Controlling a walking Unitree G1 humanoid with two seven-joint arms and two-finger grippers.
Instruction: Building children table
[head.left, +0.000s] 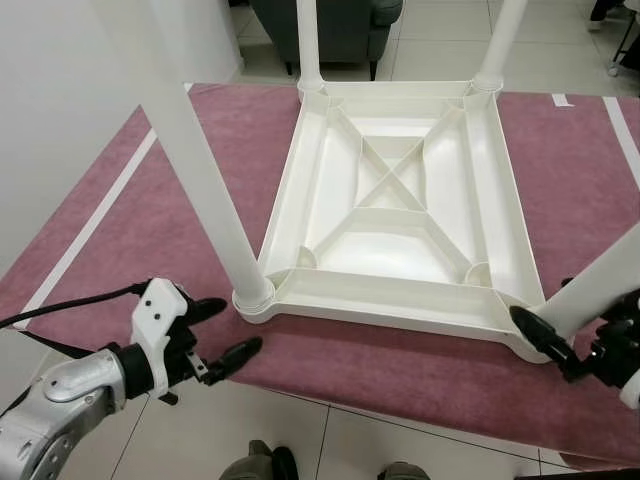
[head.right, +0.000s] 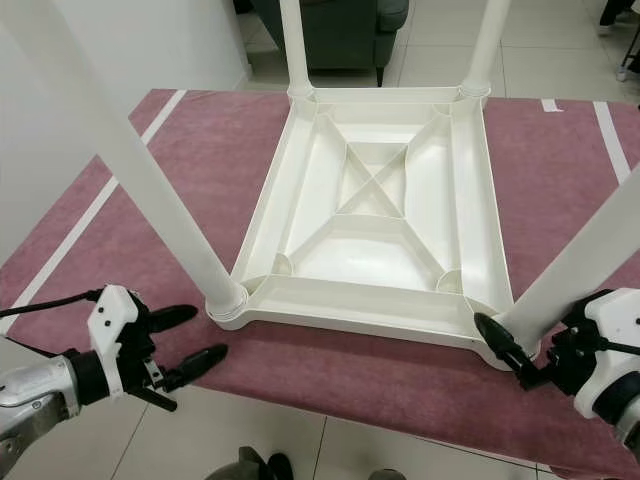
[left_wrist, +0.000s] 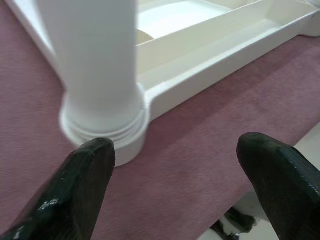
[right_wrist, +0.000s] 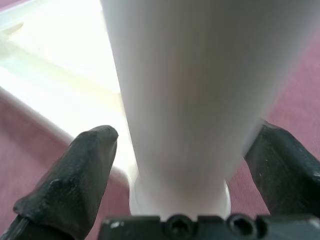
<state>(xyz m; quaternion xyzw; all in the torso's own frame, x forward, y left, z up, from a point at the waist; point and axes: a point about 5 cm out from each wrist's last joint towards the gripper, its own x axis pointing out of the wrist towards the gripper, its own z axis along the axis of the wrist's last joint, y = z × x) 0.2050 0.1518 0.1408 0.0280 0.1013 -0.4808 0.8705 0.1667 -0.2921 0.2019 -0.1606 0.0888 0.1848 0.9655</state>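
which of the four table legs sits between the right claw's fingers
The near right leg: the right claw straddles it low by its socket. The left claw is open, short of the near left leg.

Glossy white plastic table (head.left: 400, 190), matt fuzzy rug (head.left: 180, 200).

— Any writing you can read from here?
— None. The white table (head.left: 400, 215) lying upside down on the rug (head.left: 150, 230) has no label, brand or number on it.
— And the claws?
— No print on either one. The rug's pale stripes are plain lines, not signs.
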